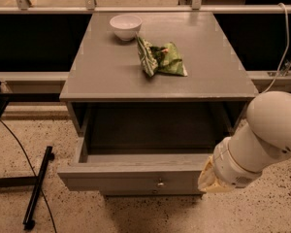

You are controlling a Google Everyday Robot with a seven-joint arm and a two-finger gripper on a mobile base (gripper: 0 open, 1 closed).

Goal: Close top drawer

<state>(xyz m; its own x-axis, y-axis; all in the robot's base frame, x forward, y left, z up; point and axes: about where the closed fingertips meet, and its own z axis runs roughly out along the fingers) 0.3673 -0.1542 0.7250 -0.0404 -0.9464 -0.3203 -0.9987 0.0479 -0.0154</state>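
Note:
The top drawer (131,177) of the grey cabinet stands pulled far out, its inside dark and empty. Its flat front faces me, with a small round metal knob (160,182) at the centre. My white arm (262,140) comes in from the right. My gripper (206,179) is at the arm's lower end, right at the right end of the drawer front, mostly hidden behind the wrist. The lower drawers are hidden below the open one.
On the cabinet top (106,72) sit a white bowl (125,26) at the back and a green snack bag (161,58) near the middle. A black stand and cable (36,188) lie on the speckled floor at left. A railing runs behind.

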